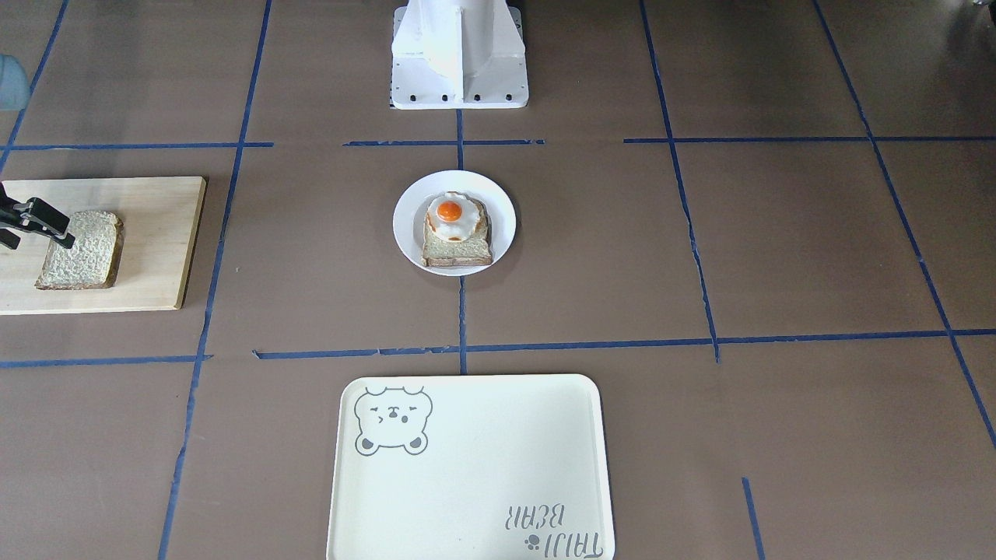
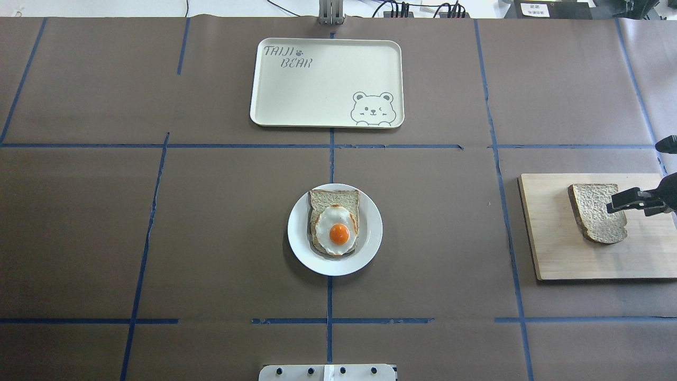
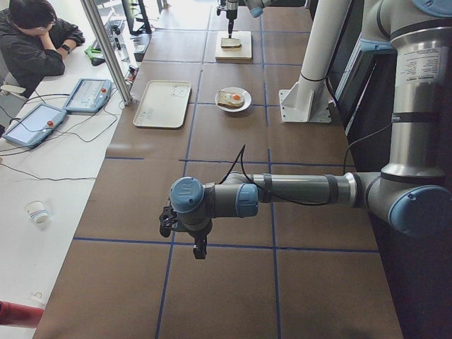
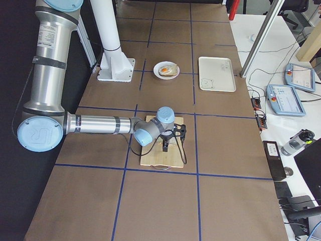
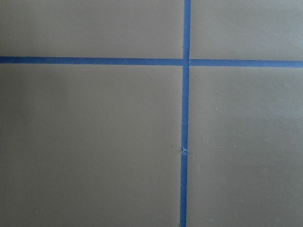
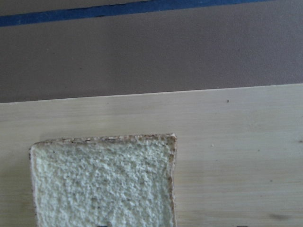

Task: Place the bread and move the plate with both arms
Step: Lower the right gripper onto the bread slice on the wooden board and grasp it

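The plain bread [image 2: 595,217] lies flat on a wooden board [image 2: 555,243] at the table's right side; it also shows in the front view [image 1: 78,260] and fills the lower left of the right wrist view [image 6: 104,184]. My right gripper [image 2: 632,206] hangs over the slice's outer edge, open and empty, also seen in the front view [image 1: 43,233]. The small white plate [image 2: 370,233] sits at the table's centre and holds a slice topped with a fried egg [image 2: 336,227]. My left gripper [image 3: 194,240] hovers over bare table far from the plate; it is open.
A cream rectangular tray [image 2: 317,90] with a bear drawing lies beyond the plate, at the far edge. The white robot base [image 1: 459,54] stands on the near side. Blue tape lines cross the brown table. An operator sits beside the table in the left view.
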Robot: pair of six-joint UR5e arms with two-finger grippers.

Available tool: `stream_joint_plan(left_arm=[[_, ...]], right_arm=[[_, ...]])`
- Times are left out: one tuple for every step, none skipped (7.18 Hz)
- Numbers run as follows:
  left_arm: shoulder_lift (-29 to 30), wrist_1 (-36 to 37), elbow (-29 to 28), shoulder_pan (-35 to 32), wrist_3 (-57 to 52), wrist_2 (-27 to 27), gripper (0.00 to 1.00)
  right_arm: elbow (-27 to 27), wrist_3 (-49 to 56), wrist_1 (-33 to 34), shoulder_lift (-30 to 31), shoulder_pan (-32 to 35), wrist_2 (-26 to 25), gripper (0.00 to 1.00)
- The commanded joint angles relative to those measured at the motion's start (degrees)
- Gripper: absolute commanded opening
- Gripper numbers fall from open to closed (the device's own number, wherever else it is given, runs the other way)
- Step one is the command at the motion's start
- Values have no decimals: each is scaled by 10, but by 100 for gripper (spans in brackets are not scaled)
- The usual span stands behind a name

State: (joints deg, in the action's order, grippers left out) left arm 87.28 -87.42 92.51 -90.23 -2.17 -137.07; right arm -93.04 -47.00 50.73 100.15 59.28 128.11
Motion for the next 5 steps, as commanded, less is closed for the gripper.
stream_joint_plan(left_arm=[[-1, 0, 13, 0, 0, 0, 100], [-2, 1, 14, 0, 0, 0, 100], [-1, 1, 15, 0, 0, 1, 100], [-1, 1, 19, 0, 0, 1, 100], [-2, 1, 21, 0, 0, 1, 100]], right_arm=[[8, 1, 1, -6, -2, 1, 93], [13, 0, 0, -6, -2, 2, 88], [14, 1, 2, -6, -2, 2, 79], [17, 1, 3, -6, -4, 1, 79], [16, 0, 3, -6, -5, 1, 73]])
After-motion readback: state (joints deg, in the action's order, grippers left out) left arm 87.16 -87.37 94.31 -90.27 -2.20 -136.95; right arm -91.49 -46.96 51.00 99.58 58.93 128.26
